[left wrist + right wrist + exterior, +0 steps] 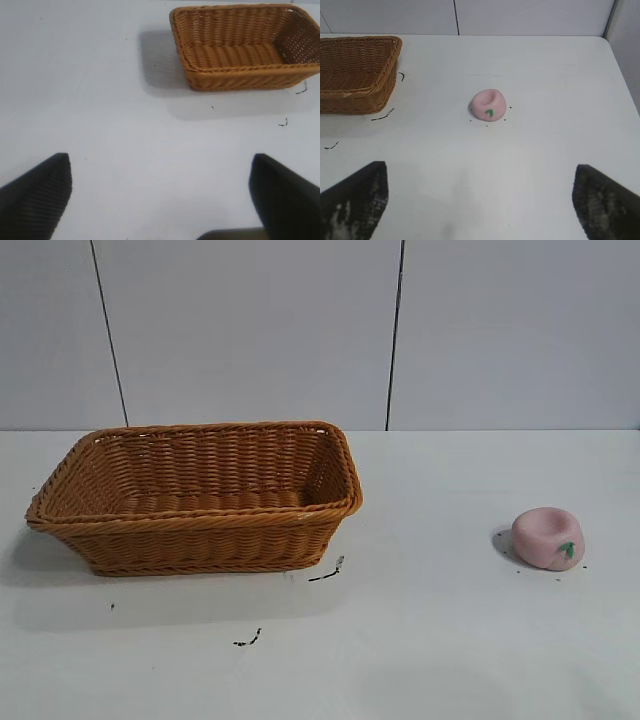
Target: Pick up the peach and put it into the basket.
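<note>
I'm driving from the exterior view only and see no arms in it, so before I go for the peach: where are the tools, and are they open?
Observer: The right tool is open, its fingers wide apart, short of the peach and aimed at it.
Operator: Anything held?
Observer: No. The peach sits on the table, untouched.
Operator: And the left tool?
Observer: The left tool is open too, holding nothing, facing the basket from a distance.

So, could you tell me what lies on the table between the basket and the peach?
Nothing but bare white table separates the basket from the peach; a small dark scuff mark sits at the basket's corner, seen in the exterior view.
</note>
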### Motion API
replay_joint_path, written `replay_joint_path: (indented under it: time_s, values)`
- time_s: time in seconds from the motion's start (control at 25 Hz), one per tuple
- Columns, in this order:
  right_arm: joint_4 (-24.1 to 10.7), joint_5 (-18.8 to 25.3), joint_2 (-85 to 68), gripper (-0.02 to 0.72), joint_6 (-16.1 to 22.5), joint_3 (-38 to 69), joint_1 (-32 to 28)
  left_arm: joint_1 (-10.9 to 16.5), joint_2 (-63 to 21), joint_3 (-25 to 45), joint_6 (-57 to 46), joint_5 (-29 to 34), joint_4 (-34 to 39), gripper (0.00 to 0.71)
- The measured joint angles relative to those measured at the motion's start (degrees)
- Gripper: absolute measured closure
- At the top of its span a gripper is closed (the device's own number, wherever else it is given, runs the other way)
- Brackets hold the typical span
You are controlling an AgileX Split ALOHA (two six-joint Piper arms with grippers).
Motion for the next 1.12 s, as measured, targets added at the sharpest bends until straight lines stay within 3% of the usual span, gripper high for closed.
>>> replay_joint_path:
  time_s: [0.56, 1.12]
  values:
    - [0.0, -0.15, 3.57, 0.008, 0.63, -1.34, 0.0, 0.0, 0.0, 0.0, 0.0, 0.0, 0.0, 0.017]
    - [0.04, -6.4, 57.14, 0.008, 0.83, -20.35, 0.0, 0.0, 0.0, 0.0, 0.0, 0.0, 0.0, 0.017]
